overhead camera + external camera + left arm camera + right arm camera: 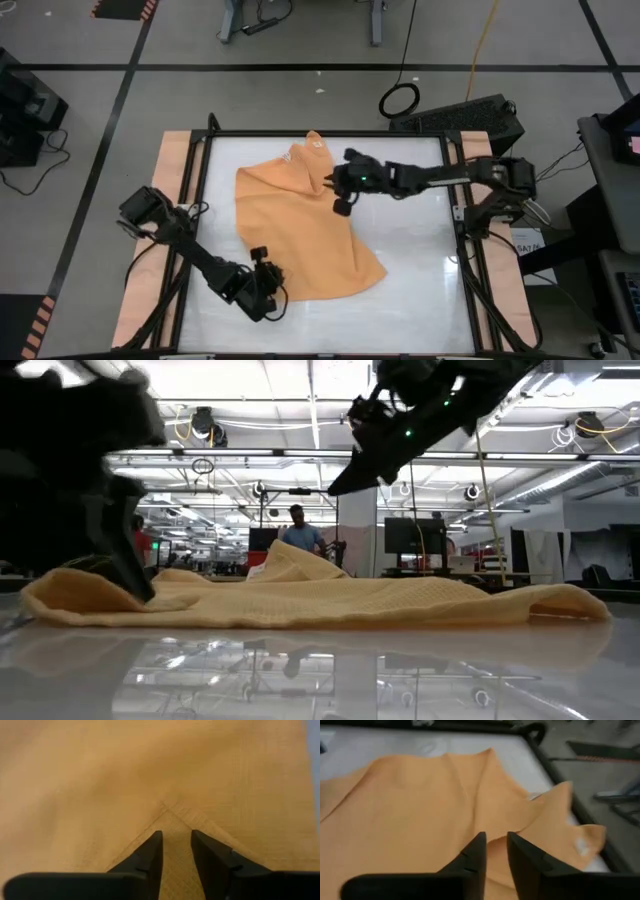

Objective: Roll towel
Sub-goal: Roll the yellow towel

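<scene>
Towel [300,235] lies rumpled on table [420,290], person [298,532] beyond

In the left wrist view the towel [150,780] fills nearly the whole picture and runs off every edge, so its outline cannot be told, and the left gripper [176,842] shows only two dark fingers with a narrow gap, cut off at six o'clock. In the low view a dark blurred arm at nine to eleven o'clock hides part of the towel's left side, and the person [298,532] far behind is too small to make out. In the right wrist view the white tag [580,845] at four o'clock is blurred.
</scene>
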Robot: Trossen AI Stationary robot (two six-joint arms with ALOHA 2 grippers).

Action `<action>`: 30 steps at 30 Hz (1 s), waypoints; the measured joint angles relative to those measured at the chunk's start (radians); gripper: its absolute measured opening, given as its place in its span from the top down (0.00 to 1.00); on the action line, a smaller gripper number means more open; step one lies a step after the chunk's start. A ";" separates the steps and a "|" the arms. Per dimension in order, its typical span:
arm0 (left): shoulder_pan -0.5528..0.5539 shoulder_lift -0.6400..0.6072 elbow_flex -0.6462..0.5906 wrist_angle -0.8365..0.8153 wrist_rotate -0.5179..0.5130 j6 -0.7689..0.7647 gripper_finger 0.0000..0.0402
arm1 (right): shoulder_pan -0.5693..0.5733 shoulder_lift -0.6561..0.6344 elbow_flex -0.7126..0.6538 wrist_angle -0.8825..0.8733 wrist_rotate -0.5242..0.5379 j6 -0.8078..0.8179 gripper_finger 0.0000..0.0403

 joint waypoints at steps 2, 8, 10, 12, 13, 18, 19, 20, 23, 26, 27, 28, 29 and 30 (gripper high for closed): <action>-0.018 0.017 0.005 -0.018 0.008 -0.055 0.68 | 0.003 0.059 0.034 -0.007 -0.010 0.006 0.70; -0.114 0.024 0.004 -0.096 -0.047 -0.101 0.67 | 0.036 0.265 0.149 -0.031 0.060 0.057 0.40; -0.140 0.011 0.002 -0.138 -0.048 -0.103 0.67 | 0.040 0.311 0.189 -0.044 0.064 0.088 0.33; -0.159 -0.001 0.001 -0.167 -0.050 -0.119 0.67 | 0.042 0.346 0.230 -0.089 0.077 0.109 0.31; -0.166 -0.008 0.000 -0.179 -0.050 -0.125 0.67 | 0.042 0.363 0.248 -0.109 0.077 0.111 0.30; -0.176 -0.029 -0.002 -0.197 -0.051 -0.124 0.67 | 0.040 0.443 0.304 -0.127 0.086 0.113 0.37; -0.176 -0.031 -0.002 -0.197 -0.053 -0.122 0.67 | 0.040 0.457 0.311 -0.128 0.087 0.113 0.40; -0.176 -0.033 -0.002 -0.197 -0.057 -0.118 0.67 | 0.040 0.470 0.316 -0.128 0.088 0.113 0.43; -0.176 -0.036 -0.002 -0.201 -0.067 -0.116 0.67 | 0.040 0.495 0.329 -0.130 0.086 0.113 0.57; -0.176 -0.053 -0.002 -0.236 -0.074 -0.118 0.67 | 0.041 0.501 0.333 -0.141 0.083 0.113 0.74; -0.176 -0.066 -0.002 -0.247 -0.078 -0.120 0.67 | 0.042 0.499 0.333 -0.158 0.083 0.113 0.81; -0.176 -0.081 -0.002 -0.261 -0.084 -0.123 0.67 | 0.042 0.497 0.333 -0.174 0.083 0.113 0.87; -0.176 -0.102 -0.002 -0.280 -0.089 -0.124 0.67 | 0.043 0.491 0.333 -0.189 0.083 0.112 0.93; -0.176 -0.127 -0.002 -0.298 -0.098 -0.124 0.67 | 0.044 0.481 0.333 -0.208 0.083 0.110 0.96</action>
